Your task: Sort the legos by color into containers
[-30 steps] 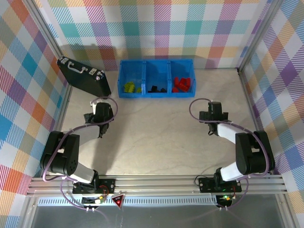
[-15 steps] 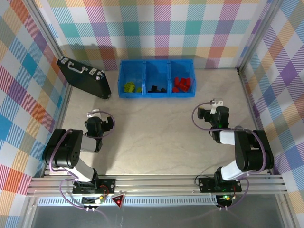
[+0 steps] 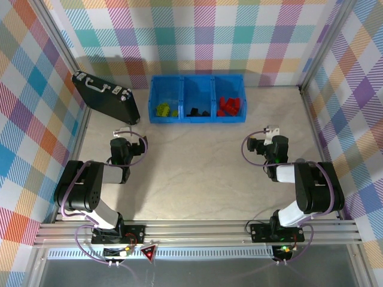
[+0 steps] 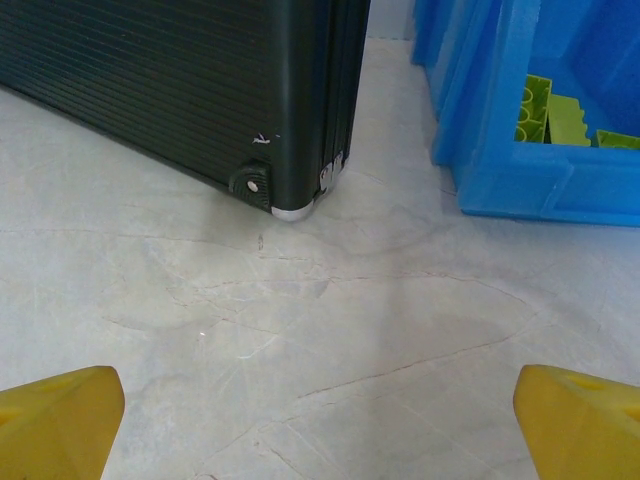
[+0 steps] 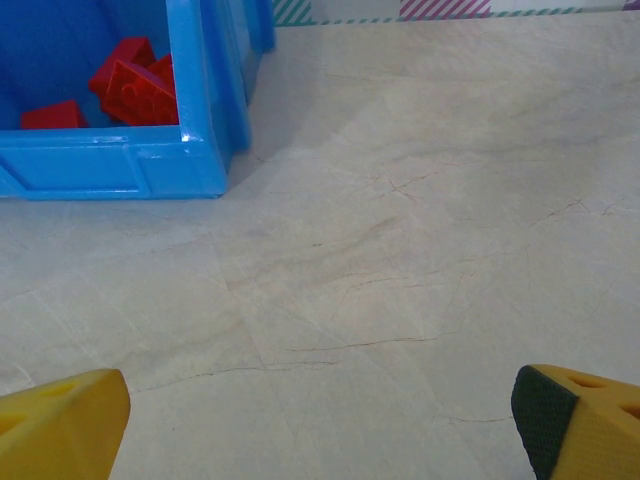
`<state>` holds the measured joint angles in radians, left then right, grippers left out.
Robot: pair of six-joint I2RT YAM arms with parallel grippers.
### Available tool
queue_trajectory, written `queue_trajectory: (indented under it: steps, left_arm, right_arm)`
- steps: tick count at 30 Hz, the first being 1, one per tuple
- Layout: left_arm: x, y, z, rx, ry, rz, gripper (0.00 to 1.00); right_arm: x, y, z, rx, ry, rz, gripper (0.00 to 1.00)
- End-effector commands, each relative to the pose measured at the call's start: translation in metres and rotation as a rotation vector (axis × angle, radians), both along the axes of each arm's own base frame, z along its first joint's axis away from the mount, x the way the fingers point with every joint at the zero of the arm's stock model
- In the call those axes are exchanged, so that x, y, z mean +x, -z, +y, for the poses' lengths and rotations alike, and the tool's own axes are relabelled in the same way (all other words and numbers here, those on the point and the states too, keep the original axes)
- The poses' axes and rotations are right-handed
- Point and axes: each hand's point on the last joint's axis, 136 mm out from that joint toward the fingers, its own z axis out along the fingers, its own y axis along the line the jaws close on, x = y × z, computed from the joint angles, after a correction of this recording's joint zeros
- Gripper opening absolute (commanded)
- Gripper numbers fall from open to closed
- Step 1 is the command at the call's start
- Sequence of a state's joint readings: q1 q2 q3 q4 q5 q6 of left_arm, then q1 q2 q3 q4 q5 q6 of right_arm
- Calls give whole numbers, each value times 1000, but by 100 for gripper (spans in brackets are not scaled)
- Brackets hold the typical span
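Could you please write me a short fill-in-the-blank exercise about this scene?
The red legos lie in the ____ compartment of the blue bin.
The middle compartment holds legos coloured ____.
The black briefcase stands to the ____ of the bin.
The left gripper and the right gripper are both ____.
Missing words: right, black, left, open.

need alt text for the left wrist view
The left gripper hangs open over the pale table, yellow fingertips at the lower corners. Ahead, a black case is on the left and a blue bin holding lime green bricks on the right.
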<state>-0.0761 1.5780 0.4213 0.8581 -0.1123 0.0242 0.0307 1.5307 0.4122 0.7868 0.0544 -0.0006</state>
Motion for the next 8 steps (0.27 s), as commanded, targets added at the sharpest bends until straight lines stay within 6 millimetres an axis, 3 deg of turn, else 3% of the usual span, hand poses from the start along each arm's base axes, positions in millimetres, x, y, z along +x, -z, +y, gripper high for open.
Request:
queue_trajectory:
  steps: [1, 8]
  left_arm:
    - [-2, 4, -5, 11, 28, 14, 100]
    - [-2, 4, -5, 11, 29, 14, 100]
  right_arm:
    - [4, -8, 1, 20, -8, -35, 99]
    - [3, -8, 1, 28, -16, -37, 99]
